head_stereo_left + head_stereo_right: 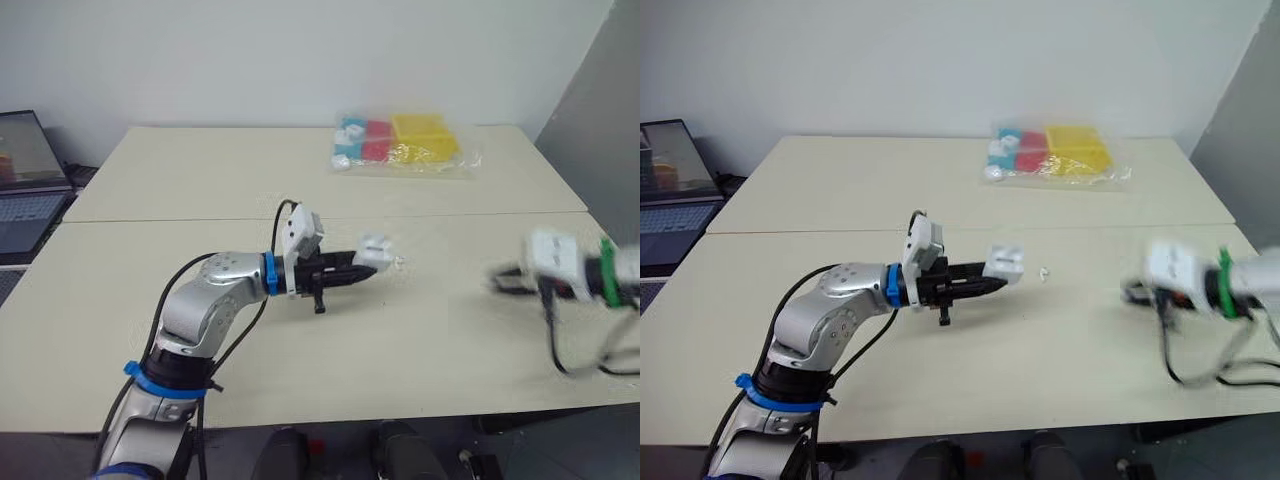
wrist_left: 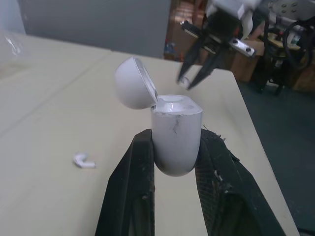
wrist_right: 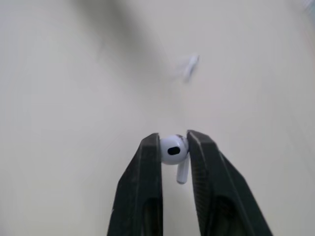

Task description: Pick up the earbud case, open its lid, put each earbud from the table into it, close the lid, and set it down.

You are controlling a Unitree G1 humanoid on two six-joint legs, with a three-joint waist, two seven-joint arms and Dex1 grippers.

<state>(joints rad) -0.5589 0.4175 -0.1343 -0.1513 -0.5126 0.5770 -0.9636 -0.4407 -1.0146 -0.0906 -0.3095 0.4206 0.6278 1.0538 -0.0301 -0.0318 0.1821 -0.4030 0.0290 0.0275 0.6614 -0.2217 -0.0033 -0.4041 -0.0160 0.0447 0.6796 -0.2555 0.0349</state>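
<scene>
My left gripper (image 2: 176,147) is shut on the white earbud case (image 2: 175,133), held above the middle of the table with its lid (image 2: 134,82) swung open. The case (image 1: 372,250) shows at the fingertips in the head views. One white earbud (image 1: 400,264) lies on the table just past the case, also seen as the earbud (image 2: 84,161) beside the left fingers. My right gripper (image 3: 174,147) is shut on the other earbud (image 3: 174,153), pinching its head with the stem hanging down. The right gripper (image 1: 503,280) hovers blurred over the table's right side, pointing toward the case.
A clear bag of yellow, red and blue boxes (image 1: 400,143) lies at the back of the table (image 1: 200,180). A laptop (image 1: 25,180) sits open off the table's left edge. A seam runs across the table between its two halves.
</scene>
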